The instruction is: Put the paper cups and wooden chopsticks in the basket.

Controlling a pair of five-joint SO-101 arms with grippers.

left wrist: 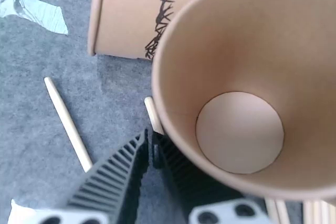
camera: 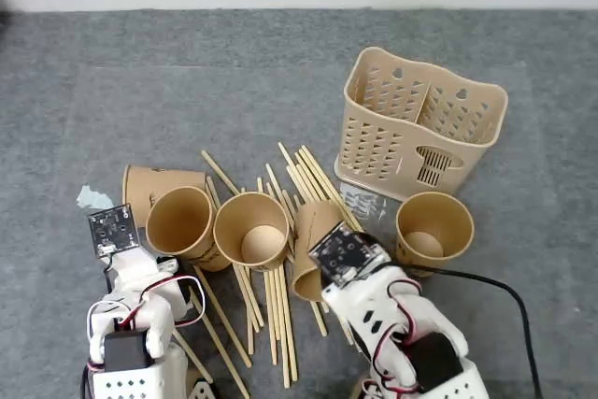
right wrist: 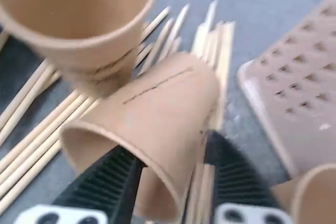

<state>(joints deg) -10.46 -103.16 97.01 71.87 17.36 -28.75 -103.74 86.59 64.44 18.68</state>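
brown tipped paper cup (right wrist: 157, 103), lying over chopsticks (right wrist: 212, 40), is between the right claw's closing fingers; the left claw (left wrist: 151, 137) is closed and empty. this looks like the pick-up step, and next it needs lifting across into the basket (camera: 374, 142).

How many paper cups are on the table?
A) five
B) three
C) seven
A: the left tipped cup, the middle tipped cup, the left upright cup, the middle upright cup and the right upright cup make five.
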